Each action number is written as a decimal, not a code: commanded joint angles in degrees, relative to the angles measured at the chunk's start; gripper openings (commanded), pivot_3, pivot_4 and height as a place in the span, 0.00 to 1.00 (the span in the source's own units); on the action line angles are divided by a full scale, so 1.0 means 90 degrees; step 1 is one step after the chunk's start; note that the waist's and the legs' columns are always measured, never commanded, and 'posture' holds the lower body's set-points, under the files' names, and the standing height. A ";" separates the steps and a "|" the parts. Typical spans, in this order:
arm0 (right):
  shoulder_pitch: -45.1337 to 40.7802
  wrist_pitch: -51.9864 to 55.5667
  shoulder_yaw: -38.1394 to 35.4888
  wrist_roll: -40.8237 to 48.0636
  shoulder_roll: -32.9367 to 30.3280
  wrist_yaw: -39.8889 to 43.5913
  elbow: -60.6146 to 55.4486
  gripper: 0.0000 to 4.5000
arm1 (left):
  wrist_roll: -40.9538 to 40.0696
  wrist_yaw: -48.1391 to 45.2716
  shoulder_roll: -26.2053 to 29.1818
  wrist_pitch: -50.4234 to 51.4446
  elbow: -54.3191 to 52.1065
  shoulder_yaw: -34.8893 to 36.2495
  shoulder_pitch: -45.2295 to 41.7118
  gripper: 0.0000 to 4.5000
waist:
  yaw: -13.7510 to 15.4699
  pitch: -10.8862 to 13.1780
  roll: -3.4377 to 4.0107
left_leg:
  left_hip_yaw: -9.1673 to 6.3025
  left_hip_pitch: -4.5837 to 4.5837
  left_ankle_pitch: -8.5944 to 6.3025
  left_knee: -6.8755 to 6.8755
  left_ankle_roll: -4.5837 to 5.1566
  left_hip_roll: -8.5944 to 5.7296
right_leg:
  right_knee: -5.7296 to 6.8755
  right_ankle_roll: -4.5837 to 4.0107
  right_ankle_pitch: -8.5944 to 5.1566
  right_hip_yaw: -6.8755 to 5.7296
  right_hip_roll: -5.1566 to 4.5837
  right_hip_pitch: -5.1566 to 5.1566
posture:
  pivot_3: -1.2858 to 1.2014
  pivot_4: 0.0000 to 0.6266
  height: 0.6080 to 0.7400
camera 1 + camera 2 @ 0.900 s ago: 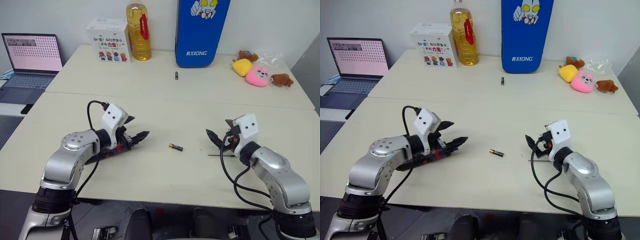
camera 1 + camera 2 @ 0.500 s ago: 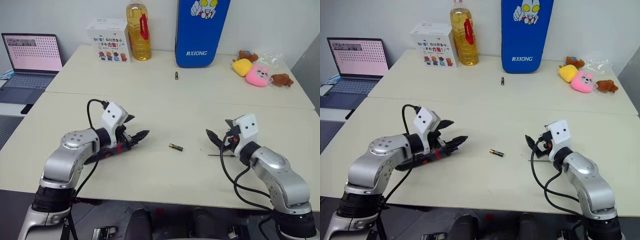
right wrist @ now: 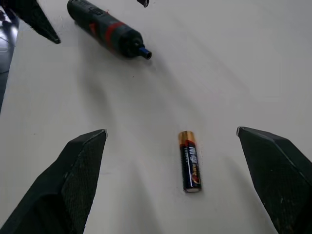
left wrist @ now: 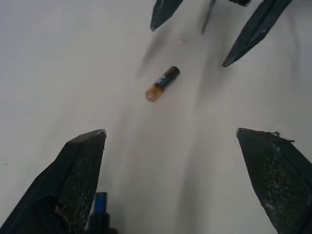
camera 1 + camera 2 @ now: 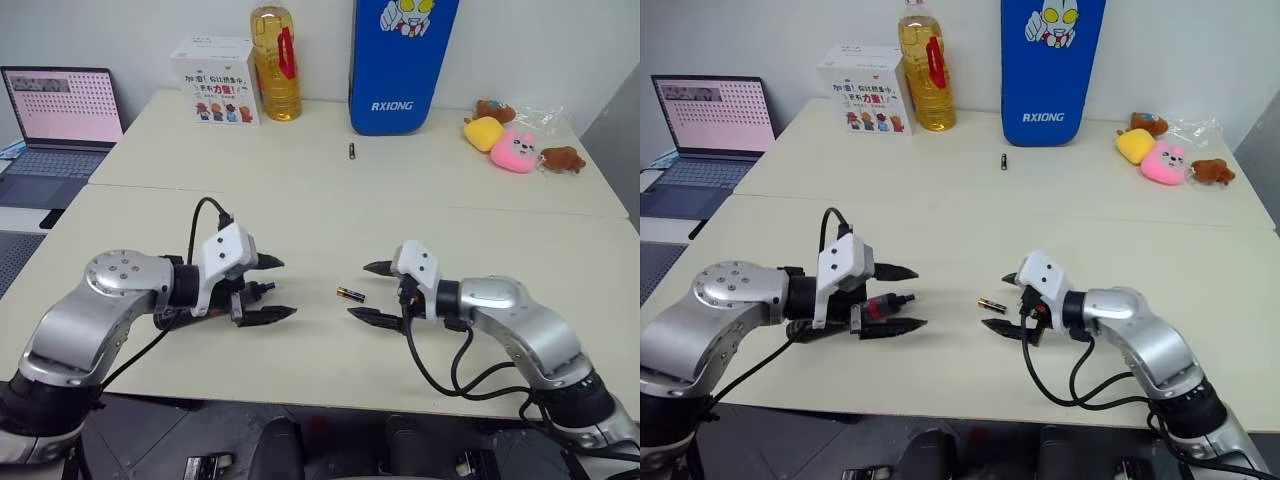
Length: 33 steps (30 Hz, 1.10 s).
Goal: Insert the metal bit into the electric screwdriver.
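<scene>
The electric screwdriver (image 5: 878, 306), black with a red band, lies on the near table, its narrow blue-tipped end (image 3: 143, 52) pointing right. My left gripper (image 5: 270, 288) hangs over that end, open, one finger above it and one in front. My right gripper (image 5: 372, 291) faces it from the right, also open and holding nothing. A black-and-gold battery (image 5: 350, 294) lies on the table between the two grippers. A thin dark rod, seemingly the metal bit (image 4: 208, 17), rests on the table behind my right gripper's fingers.
A laptop stands left of the tables, and on the far table stand a white box (image 5: 215, 65), an oil bottle (image 5: 275, 60), a blue case (image 5: 400, 65) and plush toys (image 5: 515, 145). A second small battery (image 5: 352, 150) lies there too. A seam (image 5: 400, 205) divides the two tables.
My right gripper has swung left across the table to just right of the battery. My left forearm has dropped and its gripper now stands at a new angle over the screwdriver's tip.
</scene>
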 commanded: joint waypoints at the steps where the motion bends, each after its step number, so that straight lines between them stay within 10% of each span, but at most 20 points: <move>1: -0.0177 -0.0259 0.0133 -0.0227 0.0123 0.0043 0.0180 1.00 | -0.0073 0.0000 0.0106 -0.0096 -0.0339 0.0155 0.0049 0.99 | 0.0005 0.0000 0.0000 | 0.0000 0.0000 0.0000 -0.0001 0.0000 0.0000 | 0.0000 0.0000 0.0000 0.0000 0.0000 0.0000 | 0.52 0.24 1.00; 15: -0.0420 -0.1270 0.0700 -0.1311 0.0722 0.0012 0.1753 1.00 | 0.0000 0.0213 0.0061 -0.0343 -0.0435 0.0417 0.0365 0.99 | -0.0015 0.0000 0.0001 | 0.0002 0.0001 0.0000 -0.0002 0.0000 0.0002 | 0.0004 0.0000 0.0000 0.0000 0.0001 -0.0003 | 0.52 0.24 1.00; 33: -0.0488 -0.1450 0.0339 -0.1298 0.0436 0.0357 0.1786 0.10 | 0.0078 0.0274 -0.0043 -0.0590 -0.0266 0.0220 0.0175 1.00 | 0.0007 0.0000 0.0001 | 0.0002 0.0003 0.0000 0.0000 -0.0001 0.0002 | 0.0005 0.0000 0.0000 0.0000 0.0001 0.0000 | 0.52 0.24 1.00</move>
